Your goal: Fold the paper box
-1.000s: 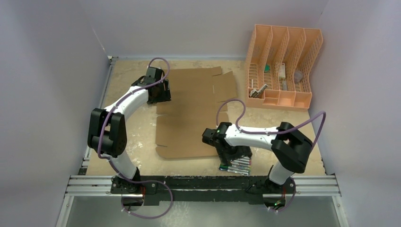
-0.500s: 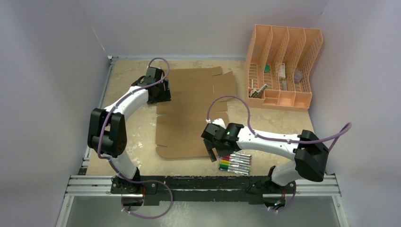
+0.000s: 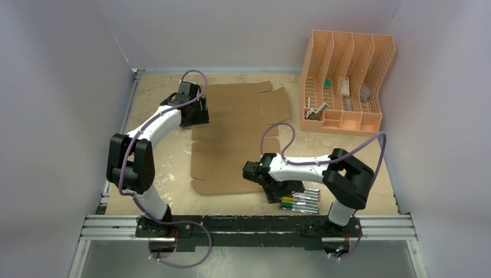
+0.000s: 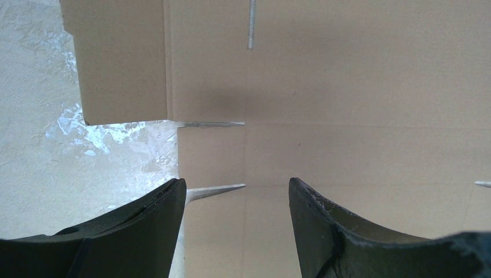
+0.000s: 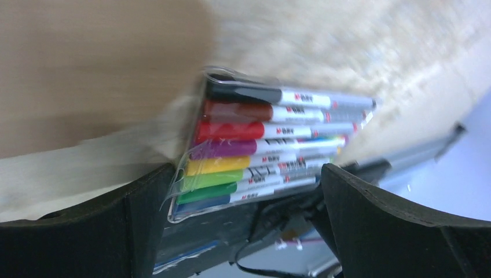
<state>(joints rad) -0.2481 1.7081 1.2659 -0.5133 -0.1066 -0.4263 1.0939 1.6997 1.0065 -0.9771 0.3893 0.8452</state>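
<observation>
Brown cardboard box [image 3: 234,136] lies unfolded and flat mid-table, creases and slots showing. Left gripper [image 4: 237,188] is partly open over its left edge, gripping nothing. Right gripper [image 5: 243,171] is spread wide above a marker pack [image 5: 272,139]. Peach organizer [image 3: 322,55] holds small items, too small to identify.

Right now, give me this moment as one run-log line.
paper box: flat, unfolded | left gripper: partly open, over box's left edge | right gripper: open, at marker pack beside box
</observation>
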